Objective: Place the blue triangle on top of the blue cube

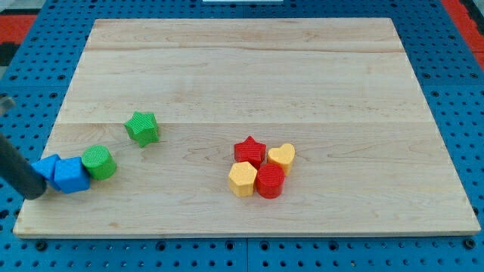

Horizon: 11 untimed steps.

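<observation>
The blue cube (pixel 72 176) sits near the board's left edge, low in the view. The blue triangle (pixel 47 166) lies right against the cube's left side, partly hidden by my rod. My tip (pixel 35 193) rests at the board's left edge, touching the lower left of the blue triangle. The rod rises from there toward the view's upper left. A green cylinder (pixel 99 162) touches the cube's right side.
A green star (pixel 142 128) stands above and to the right of the green cylinder. Right of centre is a tight cluster: red star (pixel 249 150), yellow heart (pixel 281 157), yellow hexagon (pixel 243 179), red cylinder (pixel 270 180). The wooden board (pixel 242 68) lies on a blue pegboard.
</observation>
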{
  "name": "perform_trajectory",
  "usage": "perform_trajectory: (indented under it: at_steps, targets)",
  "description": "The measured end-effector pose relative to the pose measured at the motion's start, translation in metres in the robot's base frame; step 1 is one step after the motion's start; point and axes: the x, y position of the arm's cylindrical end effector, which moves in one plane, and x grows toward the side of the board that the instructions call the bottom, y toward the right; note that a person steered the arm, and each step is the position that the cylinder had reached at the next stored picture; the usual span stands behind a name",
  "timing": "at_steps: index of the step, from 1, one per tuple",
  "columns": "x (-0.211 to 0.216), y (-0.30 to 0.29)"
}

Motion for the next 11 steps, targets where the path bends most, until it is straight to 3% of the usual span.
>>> perform_trajectory:
  at_steps: [4, 5, 7, 11]
  targets:
    - [-0.041, 0.037]
    - [0.005, 0.065]
    - [-0.01, 0.01]
    - [-0.073, -0.03]
